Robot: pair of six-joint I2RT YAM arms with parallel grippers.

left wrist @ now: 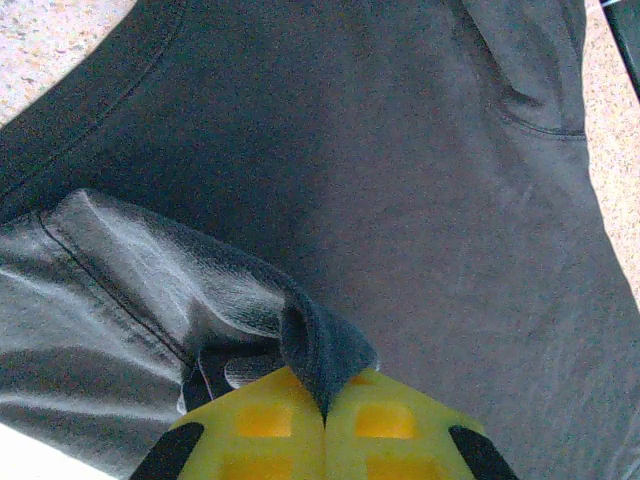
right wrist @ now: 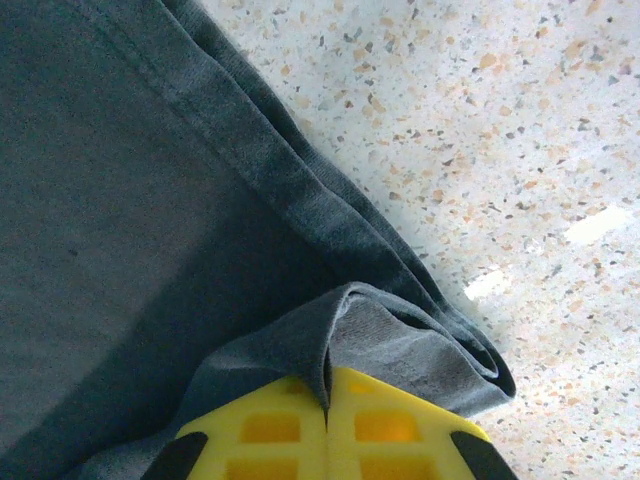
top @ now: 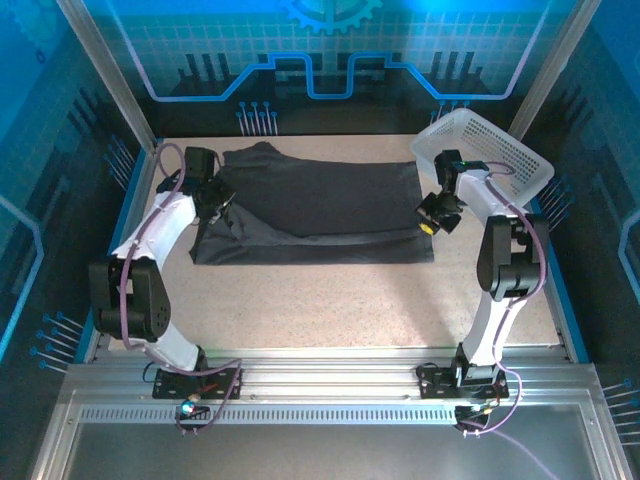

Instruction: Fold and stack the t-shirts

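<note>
Pinching t-shirt (top: pixel 320 200) (corner), right claw (right wrist: pixel 327 395) neighbours basket (top: pixel 500 148).

We see a plain, even charcoal-black t-shirt (top: pixel 320 205) and a table (top: pixel 330 300) of pale beige speckled with orange and grey flecks. The basket (top: pixel 500 155) is white lattice. Both the left pincer (left wrist: pixel 325 415) and right pincer (right wrist: pixel 327 405) are bright yellow with black trim.

A white basket (top: pixel 500 150) crowds the table's (top: pixel 330 300) far right corner; the dark t-shirt (top: pixel 320 205) spans the far half, leaving the near half open.
</note>
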